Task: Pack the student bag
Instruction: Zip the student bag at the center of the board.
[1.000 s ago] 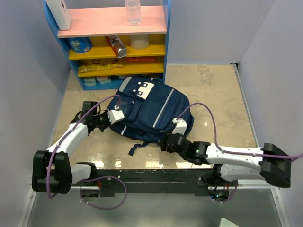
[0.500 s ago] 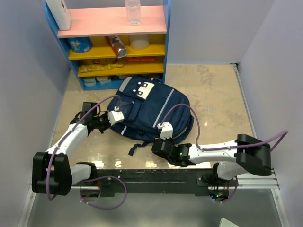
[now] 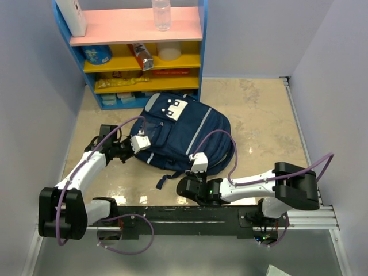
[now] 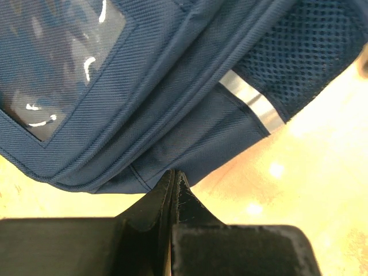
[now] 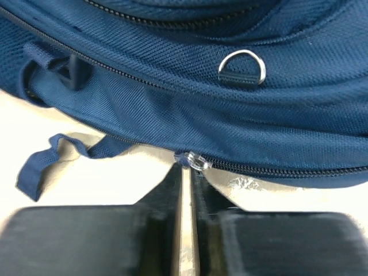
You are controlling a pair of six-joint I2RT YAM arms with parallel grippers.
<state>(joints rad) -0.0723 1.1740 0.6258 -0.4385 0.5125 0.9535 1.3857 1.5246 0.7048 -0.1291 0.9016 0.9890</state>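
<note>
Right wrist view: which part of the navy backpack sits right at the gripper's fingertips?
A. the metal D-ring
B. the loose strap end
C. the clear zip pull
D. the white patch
C: the right gripper has its tips pinched at the clear zip pull on the lower edge of the student bag; the D-ring sits higher up and the strap end lies off to one side.
</note>
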